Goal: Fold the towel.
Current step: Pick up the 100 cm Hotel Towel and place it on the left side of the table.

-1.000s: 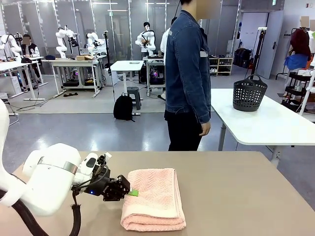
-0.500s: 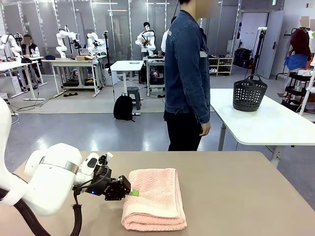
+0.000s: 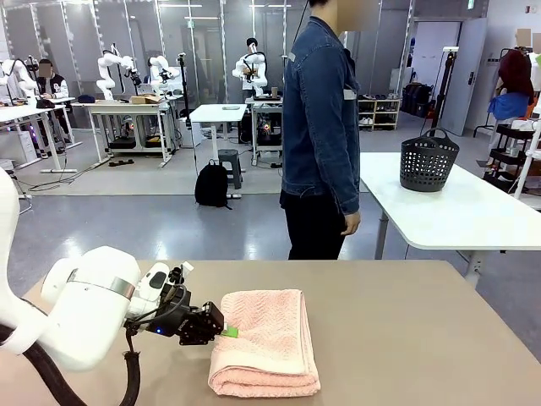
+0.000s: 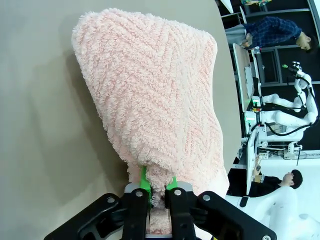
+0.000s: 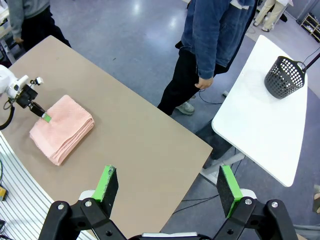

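towel: one pale pink towel [image 3: 265, 341], already folded into a thick stack, lying near the robot's edge of the tan table [image 3: 406, 338], left of middle

left gripper: one left gripper [image 4: 156, 186], pinched nearly shut on the towel's left edge, cloth squeezed between the green pads

right gripper: one right gripper [image 5: 167, 189], jaws wide apart, holding nothing, hanging high above the table

how to do it well: imo let go only once the layers lie flat, then back straight off sideways so the pads don't drag the top layer open

person: one, standing at the far side, hands off the towel

basket: one black basket [image 3: 428, 161] on the white table behind
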Robot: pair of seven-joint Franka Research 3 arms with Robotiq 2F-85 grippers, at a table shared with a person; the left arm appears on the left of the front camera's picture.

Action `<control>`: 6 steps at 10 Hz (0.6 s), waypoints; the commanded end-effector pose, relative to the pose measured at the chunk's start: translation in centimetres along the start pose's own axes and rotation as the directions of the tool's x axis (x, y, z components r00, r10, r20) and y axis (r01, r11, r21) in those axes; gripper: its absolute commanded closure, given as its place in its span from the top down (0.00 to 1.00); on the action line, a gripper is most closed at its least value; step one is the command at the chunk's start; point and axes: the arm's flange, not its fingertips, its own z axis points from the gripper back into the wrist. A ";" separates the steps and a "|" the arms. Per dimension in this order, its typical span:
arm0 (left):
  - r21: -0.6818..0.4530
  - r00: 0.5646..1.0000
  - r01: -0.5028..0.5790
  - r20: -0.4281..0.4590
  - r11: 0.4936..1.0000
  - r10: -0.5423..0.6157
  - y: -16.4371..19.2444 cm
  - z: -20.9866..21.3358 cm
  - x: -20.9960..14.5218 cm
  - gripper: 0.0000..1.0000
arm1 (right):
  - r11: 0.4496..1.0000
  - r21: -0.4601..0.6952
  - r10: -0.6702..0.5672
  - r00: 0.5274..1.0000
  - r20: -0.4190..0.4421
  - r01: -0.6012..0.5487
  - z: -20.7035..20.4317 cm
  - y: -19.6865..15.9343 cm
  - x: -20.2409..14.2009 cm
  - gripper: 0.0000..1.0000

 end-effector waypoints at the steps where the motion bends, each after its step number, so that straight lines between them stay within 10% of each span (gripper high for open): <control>1: -0.004 0.996 -0.019 -0.083 1.000 0.019 0.3 1.0 0.9 0.13 | 1.000 -0.001 0.002 1.000 -0.010 -0.002 -0.1 0.1 -0.1 1.00; 6: 0.055 0.992 0.004 -0.124 0.998 0.002 7.8 13.9 4.0 0.13 | 1.000 -0.001 0.002 1.000 -0.010 -0.002 -0.1 0.1 -0.1 1.00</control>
